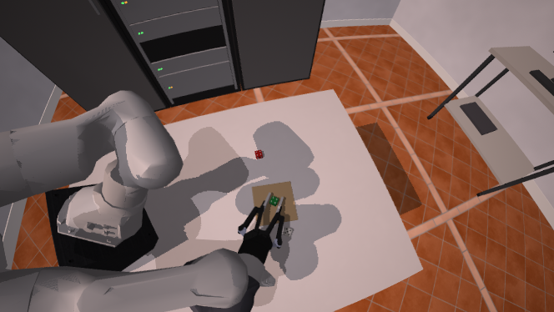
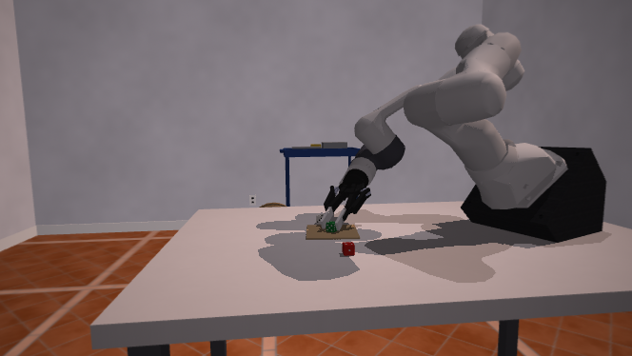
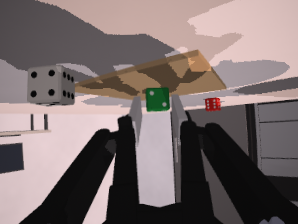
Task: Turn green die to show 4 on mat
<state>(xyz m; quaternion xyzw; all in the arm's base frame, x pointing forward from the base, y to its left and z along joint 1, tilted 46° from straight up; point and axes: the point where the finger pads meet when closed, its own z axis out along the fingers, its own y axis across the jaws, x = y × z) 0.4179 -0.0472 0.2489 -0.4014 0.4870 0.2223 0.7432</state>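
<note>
The green die [image 1: 274, 200] lies on the brown mat [image 1: 288, 192] near its middle. It also shows in the side view [image 2: 330, 227] and the wrist view [image 3: 157, 99]. My gripper [image 1: 274, 203] reaches down at a slant with one fingertip on each side of the die. In the wrist view the gripper [image 3: 158, 121] stands slightly open, with a small gap between each finger and the die. The die's top face is too small to read. The mat [image 2: 333, 232] lies flat on the table.
A red die [image 1: 259, 154] sits on the table beyond the mat, toward the cabinets. A white die [image 1: 288, 230] lies just off the mat's near edge, beside my gripper; in the wrist view the white die [image 3: 49, 84] is at the left.
</note>
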